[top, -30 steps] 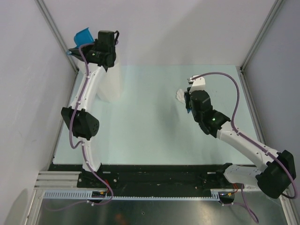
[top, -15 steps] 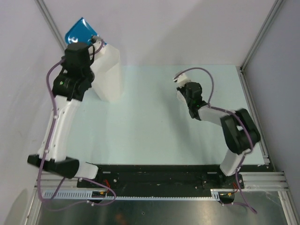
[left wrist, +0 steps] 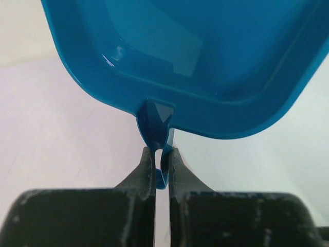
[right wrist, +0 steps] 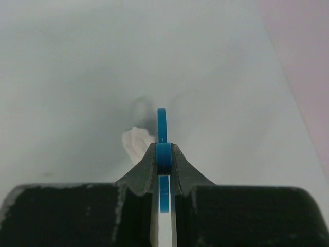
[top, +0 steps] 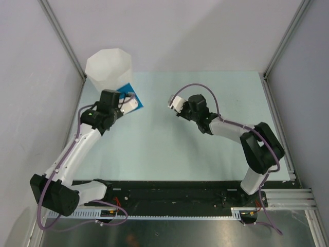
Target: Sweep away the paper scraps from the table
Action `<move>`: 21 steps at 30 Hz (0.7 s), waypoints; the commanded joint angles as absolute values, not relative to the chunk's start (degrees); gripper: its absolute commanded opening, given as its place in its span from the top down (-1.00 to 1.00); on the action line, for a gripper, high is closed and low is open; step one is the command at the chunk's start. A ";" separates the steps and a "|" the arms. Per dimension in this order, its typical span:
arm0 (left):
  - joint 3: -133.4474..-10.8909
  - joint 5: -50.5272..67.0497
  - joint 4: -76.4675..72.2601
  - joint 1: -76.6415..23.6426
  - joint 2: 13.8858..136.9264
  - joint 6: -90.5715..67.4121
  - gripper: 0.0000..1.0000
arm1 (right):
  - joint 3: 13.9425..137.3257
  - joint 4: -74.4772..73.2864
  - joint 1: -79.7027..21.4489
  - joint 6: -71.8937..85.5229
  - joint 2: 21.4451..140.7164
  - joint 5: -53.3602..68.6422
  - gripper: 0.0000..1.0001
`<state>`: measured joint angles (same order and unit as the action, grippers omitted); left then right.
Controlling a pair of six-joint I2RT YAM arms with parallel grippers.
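Both arms have been shifting since the earlier frames: the left one is coming down from above the white bin (top: 108,64), and the right one is reaching further left across the counter (top: 169,149).

The left jaws are pinching together on the narrow handle (left wrist: 154,134) of the blue dustpan (left wrist: 205,62), which is spreading out wide just ahead of them. From above, the pan is beside the bin, at the far left of the counter; whether it is touching the surface cannot be told.

The right jaws are clamping a thin blue strip (right wrist: 162,123), seen edge-on and sticking out a little past their tips. A crumpled white paper scrap (right wrist: 134,141) is lying on the counter just left of those tips, partly hidden behind the left finger. The right arm is stretching in from the right side toward the middle of the counter, well apart from the dustpan.
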<state>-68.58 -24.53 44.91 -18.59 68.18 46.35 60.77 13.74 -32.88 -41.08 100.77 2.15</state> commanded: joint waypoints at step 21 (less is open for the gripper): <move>-67.22 -9.31 47.29 -33.13 99.39 39.64 1.00 | 58.89 -6.58 -29.18 13.79 82.96 -19.58 1.00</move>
